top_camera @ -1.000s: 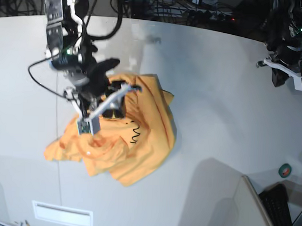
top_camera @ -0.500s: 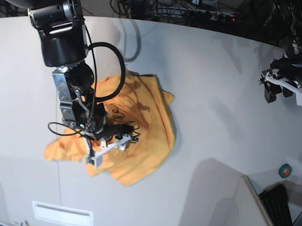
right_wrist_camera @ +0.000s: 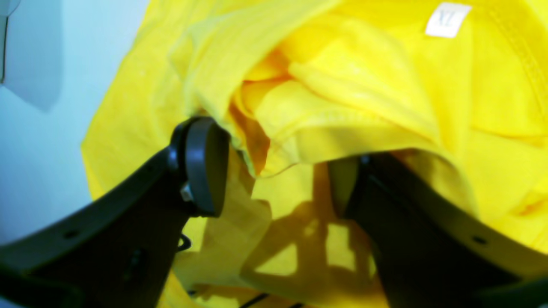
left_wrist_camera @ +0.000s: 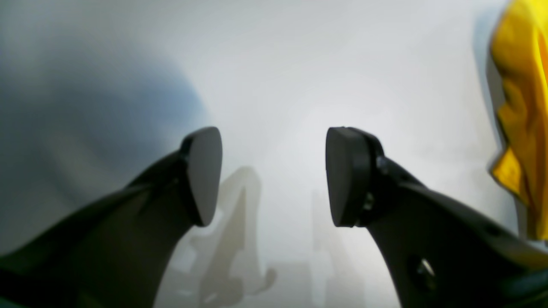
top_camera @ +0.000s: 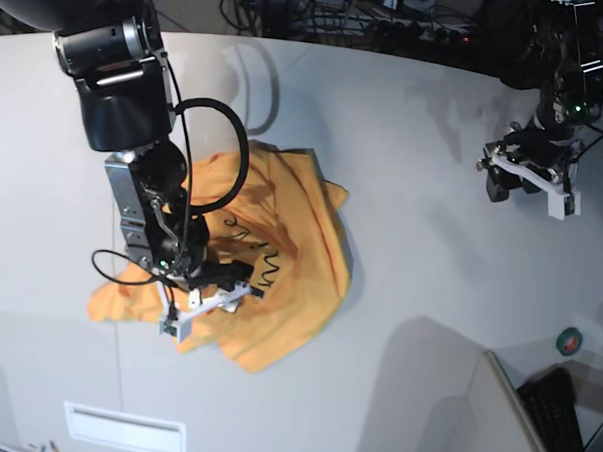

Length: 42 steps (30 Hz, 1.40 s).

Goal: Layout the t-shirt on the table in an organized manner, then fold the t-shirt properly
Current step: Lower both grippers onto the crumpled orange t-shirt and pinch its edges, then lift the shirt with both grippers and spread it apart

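My right black two-fingered hand (right_wrist_camera: 277,171) is open, its fingers straddling a raised edge of the crumpled orange t-shirt (top_camera: 315,262), which lies directly beneath it on the smooth white tabletop (top_camera: 411,231). My left black hand (left_wrist_camera: 274,177), also open, is well apart from the cloth, so the right is nearer.

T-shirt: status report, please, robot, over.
Right gripper open around a raised t-shirt fold. Left gripper open over white tabletop. T-shirt crumpled, unfolded; nothing blocking it but the right arm.
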### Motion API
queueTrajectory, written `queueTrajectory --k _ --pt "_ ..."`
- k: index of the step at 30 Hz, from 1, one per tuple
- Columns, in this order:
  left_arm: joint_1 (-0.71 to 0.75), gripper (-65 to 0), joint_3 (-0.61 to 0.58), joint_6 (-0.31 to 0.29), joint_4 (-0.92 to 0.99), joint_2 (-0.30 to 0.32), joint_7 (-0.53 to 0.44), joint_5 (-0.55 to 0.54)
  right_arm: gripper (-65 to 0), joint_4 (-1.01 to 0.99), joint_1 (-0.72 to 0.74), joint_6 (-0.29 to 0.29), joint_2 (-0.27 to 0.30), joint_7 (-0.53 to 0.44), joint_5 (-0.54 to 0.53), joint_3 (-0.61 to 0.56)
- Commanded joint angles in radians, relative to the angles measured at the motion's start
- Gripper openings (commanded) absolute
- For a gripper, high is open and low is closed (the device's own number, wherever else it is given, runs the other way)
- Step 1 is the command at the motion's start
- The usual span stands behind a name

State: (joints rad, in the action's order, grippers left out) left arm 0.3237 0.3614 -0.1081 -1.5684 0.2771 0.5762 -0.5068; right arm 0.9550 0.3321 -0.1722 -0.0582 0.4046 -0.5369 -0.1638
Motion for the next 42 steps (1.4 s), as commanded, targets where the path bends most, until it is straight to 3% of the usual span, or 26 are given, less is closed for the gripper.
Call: queueTrajectory --k 1,3,4,7,10,15,19,24,28,36,42 --pt "-0.024 -28.3 -0.011 -0.006 0.0 0.017 -0.022 -0.01 -41.6 0.019 0.028 0.01 -0.012 -0.039 -0.004 0.0" --pt "-0.051 -28.3 -0.037 -0.006 0.029 0.017 -0.022 -0.01 -59.3 0.022 0.026 0.012 -0.009 -0.06 -0.004 0.0" --pt "-0.073 -28.3 -0.052 -0.006 0.041 0.017 -0.022 -0.01 -65.0 0.022 0.026 0.012 -0.009 -0.059 -0.005 0.0" --pt "-0.131 -28.3 -0.104 -0.006 0.087 0.017 -0.022 -0.002 -65.0 0.061 -0.003 0.012 -0.007 -0.059 -0.042 0.0" --pt "-0.185 -28.3 -0.15 -0.006 0.113 0.015 -0.022 0.089 -65.0 0.218 -0.067 0.012 0.014 -0.055 -0.108 -0.006" --pt "-0.22 -28.3 -0.192 -0.006 0.119 0.009 -0.025 0.261 -65.0 0.534 -0.109 0.012 0.059 0.104 -0.114 0.0" --pt "-0.246 -28.3 -0.184 -0.006 0.119 0.015 -0.025 0.267 -65.0 0.695 -0.086 0.012 0.119 0.15 -0.114 0.0" --pt "-0.285 -28.3 -0.197 -0.006 0.119 0.007 -0.025 0.267 -65.0 0.746 -0.04 0.012 0.188 0.17 -0.116 0.0" --pt "-0.395 -28.3 -0.22 -0.006 0.176 -0.065 -0.025 0.271 -65.0 0.801 -0.055 0.012 0.215 0.17 -0.116 0.0" --pt "-0.777 -28.3 -0.399 -0.006 0.63 -0.183 -0.035 0.265 -65.0 0.833 -0.146 0.012 0.215 0.165 -0.116 0.002" --pt "-0.952 -28.3 -0.413 -0.006 1.041 -0.292 -0.296 0.273 -65.0 0.869 -0.195 0.012 0.215 0.165 -0.116 0.002"
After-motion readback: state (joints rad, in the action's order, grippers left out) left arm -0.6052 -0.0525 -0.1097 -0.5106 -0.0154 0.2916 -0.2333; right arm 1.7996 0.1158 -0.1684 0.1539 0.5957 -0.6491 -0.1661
